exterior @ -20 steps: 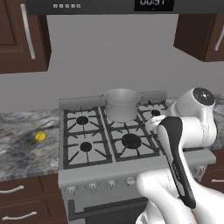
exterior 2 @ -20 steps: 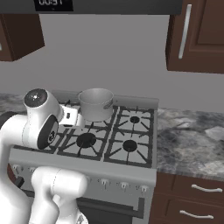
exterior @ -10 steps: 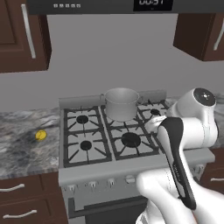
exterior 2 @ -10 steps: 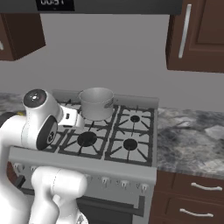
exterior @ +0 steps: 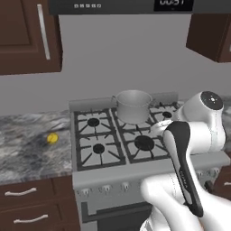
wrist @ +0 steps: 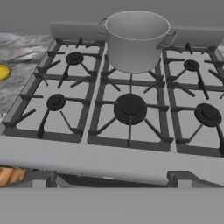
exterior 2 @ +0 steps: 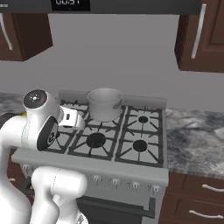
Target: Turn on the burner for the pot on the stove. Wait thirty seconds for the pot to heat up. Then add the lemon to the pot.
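- Dark brown cabinets (exterior: 29, 38) hang on a grey wall, with a black display strip (exterior: 122, 5) above the stove (exterior: 135, 168); more brown drawers (exterior 2: 199, 199) with pale handles sit under the counter.
- Mottled grey stone counter (exterior: 25, 151) runs to the left and right of the stove (exterior 2: 100, 168).
- The stove (wrist: 109, 159) is silver-grey with six black burners under black grates, and a row of small knobs (exterior 2: 114, 182) lines its front panel.
- The pot (exterior: 132, 105) stands on the far middle grate, upright, plain silver-grey with small side handles; the same pot (exterior 2: 104, 103) (wrist: 136, 39) hides the burner beneath it, and I cannot tell whether a flame is lit.
- A large wide-capped burner (wrist: 130, 108) lies just near of the pot, in the middle of the near row.
- The lemon (exterior: 53, 138) rests on the counter to the left of the stove, well apart from the pot; it also peeks in at the left edge of the hand view as the lemon (wrist: 3, 72).
- The white arm (exterior: 194, 135) is folded above the near right part of the stove, over its front edge.
- The gripper is not clearly seen, so I cannot tell whether its fingers are wide or narrow; nothing visible is held.
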Robot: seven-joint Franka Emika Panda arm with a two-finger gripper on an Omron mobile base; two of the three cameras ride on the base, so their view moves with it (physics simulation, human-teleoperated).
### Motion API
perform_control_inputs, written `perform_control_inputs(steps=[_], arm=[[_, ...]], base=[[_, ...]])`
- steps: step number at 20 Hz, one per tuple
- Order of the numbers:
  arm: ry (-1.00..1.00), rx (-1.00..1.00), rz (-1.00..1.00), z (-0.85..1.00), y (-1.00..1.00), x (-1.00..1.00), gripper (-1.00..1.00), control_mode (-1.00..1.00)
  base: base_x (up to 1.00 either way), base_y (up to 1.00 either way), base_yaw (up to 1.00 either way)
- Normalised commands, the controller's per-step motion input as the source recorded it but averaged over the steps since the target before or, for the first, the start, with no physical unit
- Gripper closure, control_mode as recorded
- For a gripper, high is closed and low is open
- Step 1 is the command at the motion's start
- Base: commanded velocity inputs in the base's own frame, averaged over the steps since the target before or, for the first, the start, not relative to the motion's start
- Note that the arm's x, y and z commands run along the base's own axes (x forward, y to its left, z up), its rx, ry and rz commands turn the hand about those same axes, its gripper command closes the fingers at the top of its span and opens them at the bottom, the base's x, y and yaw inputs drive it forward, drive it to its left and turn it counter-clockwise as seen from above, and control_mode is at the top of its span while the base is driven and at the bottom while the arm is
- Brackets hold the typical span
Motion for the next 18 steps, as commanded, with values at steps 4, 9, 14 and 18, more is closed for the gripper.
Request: perform_control_inputs(steps=[4, 9, 14, 18], arm=[[0.00, 0.00, 0.00, 0.00, 0.00, 0.00, -1.00, 1.00], [0.00, 0.00, 0.00, 0.00, 0.00, 0.00, -1.00, 1.00], [0.00, 0.00, 0.00, 0.00, 0.00, 0.00, -1.00, 1.00], [0.00, 0.00, 0.00, 0.00, 0.00, 0.00, -1.00, 1.00]], base=[[0.00, 0.59, 0.00], [0.00, 0.49, 0.00], [0.00, 0.40, 0.00], [0.00, 0.37, 0.00]])
